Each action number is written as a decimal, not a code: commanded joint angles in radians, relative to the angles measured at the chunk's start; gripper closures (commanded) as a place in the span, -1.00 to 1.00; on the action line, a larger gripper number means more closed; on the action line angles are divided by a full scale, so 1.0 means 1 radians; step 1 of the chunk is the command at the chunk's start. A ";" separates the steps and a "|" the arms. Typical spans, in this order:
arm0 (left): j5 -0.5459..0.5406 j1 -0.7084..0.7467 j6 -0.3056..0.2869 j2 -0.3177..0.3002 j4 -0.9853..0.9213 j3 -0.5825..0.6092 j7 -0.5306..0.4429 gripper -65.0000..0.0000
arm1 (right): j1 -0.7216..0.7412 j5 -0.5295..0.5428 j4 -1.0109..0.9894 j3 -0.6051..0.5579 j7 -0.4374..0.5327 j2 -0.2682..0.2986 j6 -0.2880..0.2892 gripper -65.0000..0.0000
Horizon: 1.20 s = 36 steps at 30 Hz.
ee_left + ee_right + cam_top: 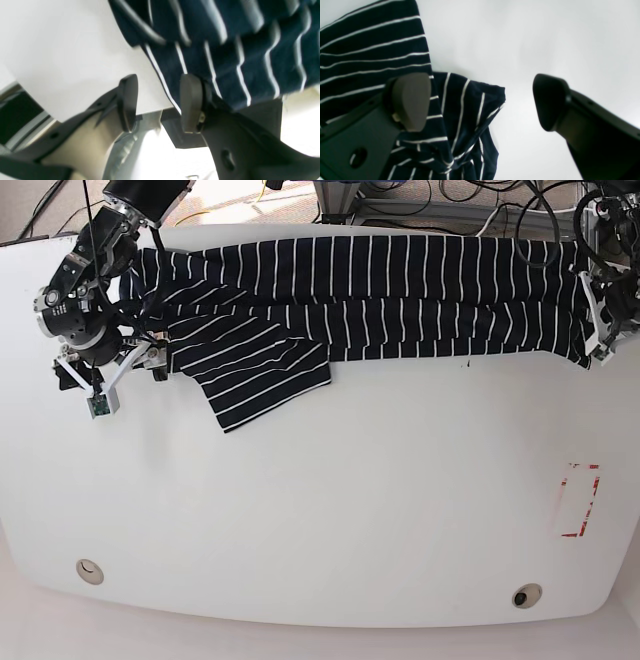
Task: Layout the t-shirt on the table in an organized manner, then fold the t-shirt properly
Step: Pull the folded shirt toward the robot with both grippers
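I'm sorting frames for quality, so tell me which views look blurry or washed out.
Left wrist view: motion blur smears the t-shirt stripes, and the lower right is blown out white. Right wrist view: soft focus, the table an even grey-white. Base view: sharp and evenly lit, with faint shadows only.

No readable text, labels or numbers anywhere.

Setting was a robotics lab: white table (330, 530) bore a red-outlined mark (579, 500); cables (440, 195) ran along the upper edge.
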 commanded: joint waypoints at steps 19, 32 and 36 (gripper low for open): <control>0.004 -0.059 -0.001 0.074 0.062 -0.010 -0.010 0.28 | 0.081 0.014 0.035 -0.149 0.017 0.008 -0.001 -0.77; 0.008 -0.053 -0.001 0.091 0.054 0.020 -0.033 0.85 | -0.042 0.014 0.032 -0.299 0.017 -0.056 -0.001 0.77; 0.062 -0.024 -0.001 0.091 0.019 0.023 -0.092 0.85 | -0.092 0.014 0.026 -0.318 0.022 -0.056 -0.001 0.76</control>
